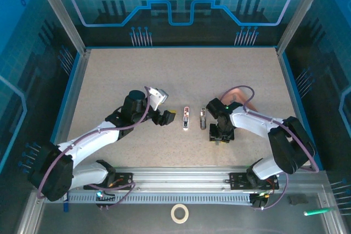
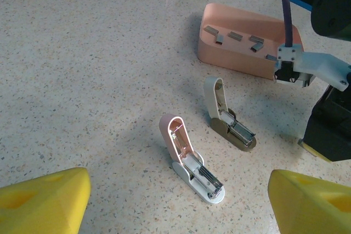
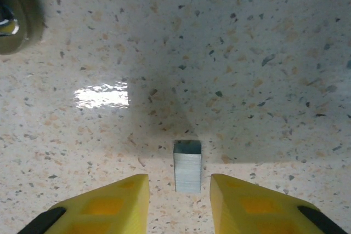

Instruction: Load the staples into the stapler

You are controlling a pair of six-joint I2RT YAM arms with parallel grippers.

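Observation:
The white stapler point(image 1: 186, 118) point(image 2: 193, 163) lies hinged open on the table, its reddish inner lid raised and its metal channel showing. My left gripper point(image 1: 169, 117) point(image 2: 180, 206) hovers just left of it, its yellow fingers open wide and holding nothing. A short grey strip of staples point(image 3: 187, 166) lies flat on the table. My right gripper point(image 1: 220, 138) point(image 3: 179, 186) points down over the strip, one finger on each side. It is open, with a gap on both sides of the strip. More staples point(image 2: 236, 36) lie on the pink tray point(image 2: 216, 56).
A second, olive-based stapler point(image 1: 203, 118) point(image 2: 230, 119) point(image 3: 13, 17) lies open between the white one and my right gripper. The pink tray point(image 1: 239, 96) stands behind my right arm. A tape roll point(image 1: 179, 212) sits below the rail, off the table.

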